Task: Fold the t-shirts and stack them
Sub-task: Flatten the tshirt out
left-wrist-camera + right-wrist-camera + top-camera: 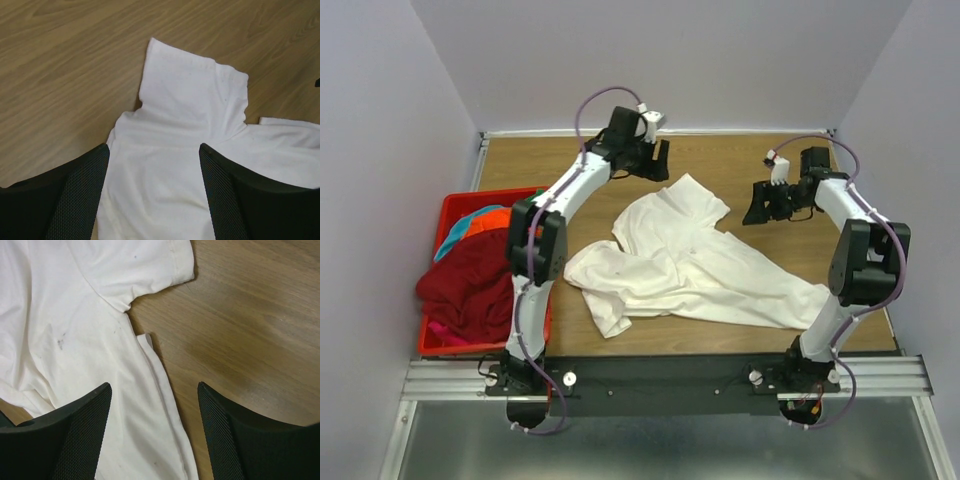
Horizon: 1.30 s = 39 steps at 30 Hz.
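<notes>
A large white t-shirt (pixel 680 265) lies crumpled and spread across the middle of the wooden table. My left gripper (pixel 648 160) hovers open just beyond the shirt's far sleeve; in the left wrist view the sleeve (pixel 192 95) lies ahead and white cloth fills the gap between my fingers (pixel 80 195). My right gripper (pixel 767 205) hovers open at the shirt's right side; in the right wrist view the shirt's hem edge (pixel 165 390) runs between my fingers (pixel 85 430). A dark red shirt (pixel 465 285), with orange and teal cloth (pixel 470 222) behind it, lies in the basket.
A red plastic basket (pixel 450 205) stands at the table's left edge, the dark red shirt spilling over its rim. Bare wood (pixel 740 160) shows at the back of the table and in the right wrist view (pixel 250 315). Grey walls surround the table.
</notes>
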Available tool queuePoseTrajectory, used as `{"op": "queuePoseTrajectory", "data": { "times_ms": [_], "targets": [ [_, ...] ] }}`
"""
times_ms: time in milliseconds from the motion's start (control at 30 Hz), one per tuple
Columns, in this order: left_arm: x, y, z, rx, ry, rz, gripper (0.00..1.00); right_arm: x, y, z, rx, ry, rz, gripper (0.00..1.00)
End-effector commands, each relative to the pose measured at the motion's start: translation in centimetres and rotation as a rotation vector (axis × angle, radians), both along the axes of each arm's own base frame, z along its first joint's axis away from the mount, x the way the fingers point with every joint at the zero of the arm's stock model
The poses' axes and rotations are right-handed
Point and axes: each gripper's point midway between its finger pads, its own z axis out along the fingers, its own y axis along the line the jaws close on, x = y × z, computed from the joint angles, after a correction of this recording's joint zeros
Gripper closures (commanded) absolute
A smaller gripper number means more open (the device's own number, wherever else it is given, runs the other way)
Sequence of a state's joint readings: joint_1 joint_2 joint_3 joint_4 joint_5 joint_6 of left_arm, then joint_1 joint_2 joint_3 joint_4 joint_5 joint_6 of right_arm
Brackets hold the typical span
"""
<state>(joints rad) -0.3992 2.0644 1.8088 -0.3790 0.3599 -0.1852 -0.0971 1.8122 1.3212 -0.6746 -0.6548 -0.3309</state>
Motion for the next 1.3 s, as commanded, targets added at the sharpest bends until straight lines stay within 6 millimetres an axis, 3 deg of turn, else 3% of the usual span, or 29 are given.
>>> {"op": "queuePoseTrajectory", "data": {
  "times_ms": [0, 200, 400, 567, 1267],
  "targets": [
    [2.2, -2.1, -3.8, 0.281, -0.023, -0.109, 0.22, -1.2, 0.4, 0.9, 0.011, -0.025, 0.030, 0.23],
    [3.5, -2.7, -5.4, 0.294, -0.046, -0.130, 0.22, -3.9, 1.4, 1.1, 0.053, -0.046, 0.085, 0.22],
    [3.5, -0.5, -4.8, 0.304, -0.059, -0.141, 0.21, -5.1, 1.5, 1.7, 0.067, -0.088, 0.109, 0.21],
    [3.9, 0.5, -4.6, 0.282, -0.049, -0.143, 0.21, -5.3, 1.7, 1.6, 0.089, -0.083, 0.121, 0.21],
    [4.0, -0.6, -7.3, 0.251, 0.001, -0.187, 0.21, -5.4, 1.9, 2.0, 0.100, -0.096, 0.130, 0.21]
  ]
}}
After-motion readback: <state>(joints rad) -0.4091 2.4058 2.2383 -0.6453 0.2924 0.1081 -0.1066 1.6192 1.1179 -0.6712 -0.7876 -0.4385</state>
